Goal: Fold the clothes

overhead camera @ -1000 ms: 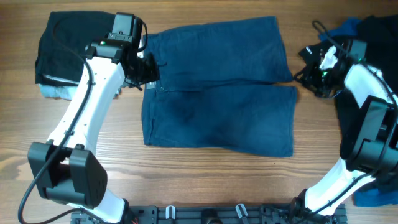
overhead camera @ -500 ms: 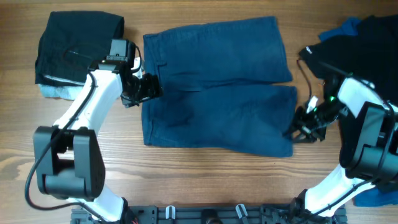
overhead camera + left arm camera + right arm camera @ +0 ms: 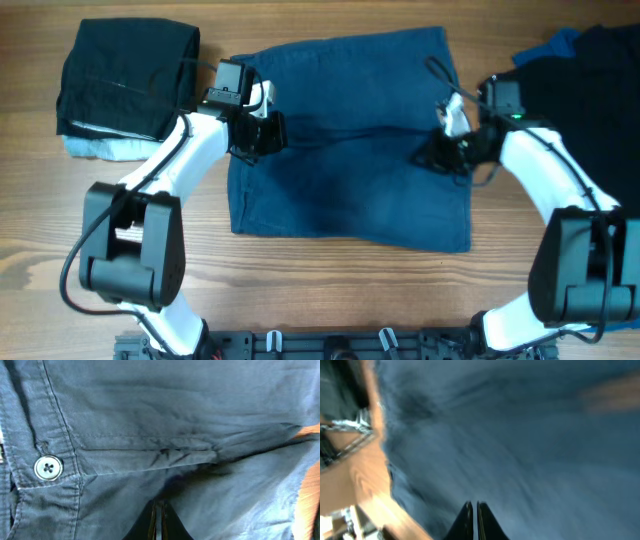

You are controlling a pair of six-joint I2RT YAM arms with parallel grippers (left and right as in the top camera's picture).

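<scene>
The dark navy shorts (image 3: 350,150) lie spread flat on the wooden table, waistband to the left, legs to the right. My left gripper (image 3: 272,130) is over the waistband end, jaws shut with nothing between them. In the left wrist view its fingertips (image 3: 160,508) point at the fly seam, with the waist button (image 3: 48,467) to the left. My right gripper (image 3: 436,152) is over the leg end of the shorts, jaws shut and empty. The right wrist view is blurred and shows the gripper (image 3: 473,506) over navy fabric (image 3: 520,435).
A folded black garment (image 3: 125,75) rests on a pale-blue piece (image 3: 100,148) at the back left. A pile of black (image 3: 600,70) and blue (image 3: 560,42) clothes sits at the back right. Bare wood (image 3: 350,290) runs along the front.
My left gripper moved right from the shorts' left edge onto the waistband. My right gripper moved up and left from the lower right hem onto the shorts. The shorts have not shifted.
</scene>
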